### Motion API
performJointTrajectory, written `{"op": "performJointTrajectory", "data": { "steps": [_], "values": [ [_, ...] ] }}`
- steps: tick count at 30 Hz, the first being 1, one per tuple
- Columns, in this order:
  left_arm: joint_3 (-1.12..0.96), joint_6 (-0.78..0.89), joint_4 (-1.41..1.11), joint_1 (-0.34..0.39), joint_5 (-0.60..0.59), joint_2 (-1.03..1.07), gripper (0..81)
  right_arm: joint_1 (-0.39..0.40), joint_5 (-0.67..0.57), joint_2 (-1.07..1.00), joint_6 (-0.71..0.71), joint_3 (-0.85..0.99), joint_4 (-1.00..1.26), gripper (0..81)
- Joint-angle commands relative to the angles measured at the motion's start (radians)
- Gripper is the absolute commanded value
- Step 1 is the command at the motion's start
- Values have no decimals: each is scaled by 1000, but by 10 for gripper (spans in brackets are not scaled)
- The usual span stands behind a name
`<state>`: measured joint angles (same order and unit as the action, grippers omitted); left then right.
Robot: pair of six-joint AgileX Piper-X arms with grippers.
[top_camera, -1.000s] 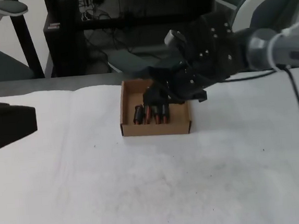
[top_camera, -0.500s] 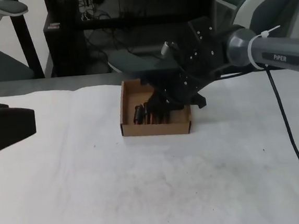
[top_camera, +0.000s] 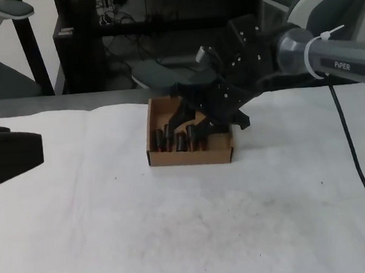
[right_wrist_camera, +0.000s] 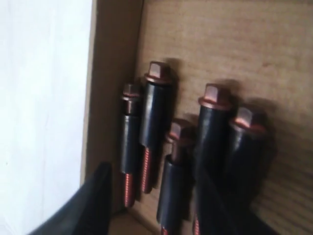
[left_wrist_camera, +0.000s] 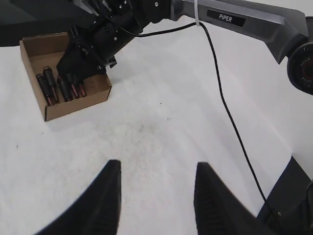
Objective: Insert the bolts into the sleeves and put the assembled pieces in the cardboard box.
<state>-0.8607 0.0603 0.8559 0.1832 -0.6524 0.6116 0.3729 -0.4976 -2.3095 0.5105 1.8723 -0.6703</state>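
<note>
Our right fingers (right_wrist_camera: 95,198) hang spread over the box (top_camera: 190,156) — presumably leaving the sleeved bolts (right_wrist_camera: 154,122) side by side inside — while our left fingers (left_wrist_camera: 110,196) hover open, empty.

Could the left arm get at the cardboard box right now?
Probably not cleanly: the right gripper hangs over the cardboard box, and the left gripper sits far off.

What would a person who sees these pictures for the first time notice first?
Probably the cardboard box at the middle of the white bench cover, with five assembled pieces lying side by side inside. Next, the black right arm bent over the box, its jaws open above the pieces.
</note>
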Motion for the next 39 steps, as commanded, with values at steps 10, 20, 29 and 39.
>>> {"op": "performJointTrajectory", "data": {
  "steps": [10,20,29,39],
  "values": [
    [-3,-9,-4,-1,1,-3,473,8,29,189,-259,26,-246,535],
    [-3,-9,11,-1,41,-99,473,40,76,547,-337,-233,-269,535],
    [-3,-16,99,-1,54,-262,473,107,184,1063,-233,-726,-59,535],
    [37,-16,211,-1,54,-380,473,190,320,1638,-50,-1167,18,535]
  ]
}}
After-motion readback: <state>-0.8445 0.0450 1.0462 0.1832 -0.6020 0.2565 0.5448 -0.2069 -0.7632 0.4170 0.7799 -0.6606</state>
